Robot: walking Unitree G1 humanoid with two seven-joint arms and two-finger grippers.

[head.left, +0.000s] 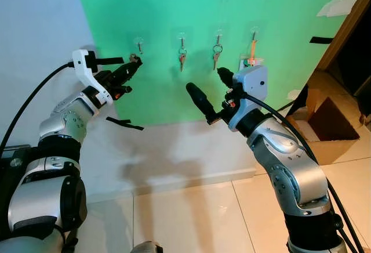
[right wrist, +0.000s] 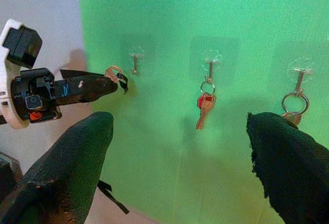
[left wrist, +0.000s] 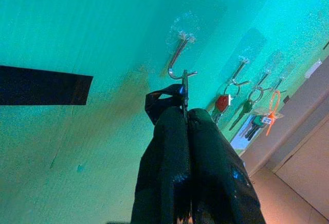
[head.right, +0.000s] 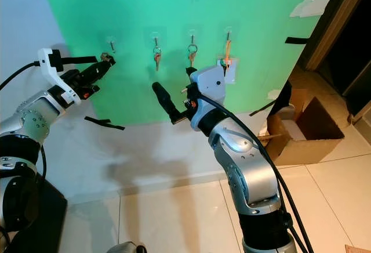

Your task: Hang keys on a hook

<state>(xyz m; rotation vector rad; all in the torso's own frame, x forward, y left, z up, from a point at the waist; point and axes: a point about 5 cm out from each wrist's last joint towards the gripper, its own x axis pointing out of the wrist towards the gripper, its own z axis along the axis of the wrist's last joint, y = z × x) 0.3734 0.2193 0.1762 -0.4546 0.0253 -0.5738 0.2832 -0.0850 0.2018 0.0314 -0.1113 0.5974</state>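
- Left gripper [left wrist: 186, 112]: black fingers pressed together, clamped on a key ring [left wrist: 163, 102] at the tips, just below the leftmost hook [left wrist: 180, 59].
- Held keys mostly hidden behind the fingers; only a thin metal edge and a dark loop visible. Touching the hook or just short of it: cannot tell.
- Right gripper [head.left: 209, 88]: fingers spread wide apart, holding nothing, raised before the wall between the second and third hooks.
- Hooks: bent metal wire on clear round adhesive pads, four in a row.
- Second hook: red-headed key [right wrist: 204, 108] on a ring. Third hook: ring with keys [head.left: 216, 55], partly cut off behind the right gripper in the wrist view. Fourth hook: orange strap [head.left: 253, 49] with small tags, detail too small to read.
- Wall [head.left: 232, 3]: matte green panel with black tape strips, white below.
- Floor [head.left: 191, 212]: glossy pale tiles.
- Open cardboard box [head.left: 324, 126] by a wooden door frame, right side.
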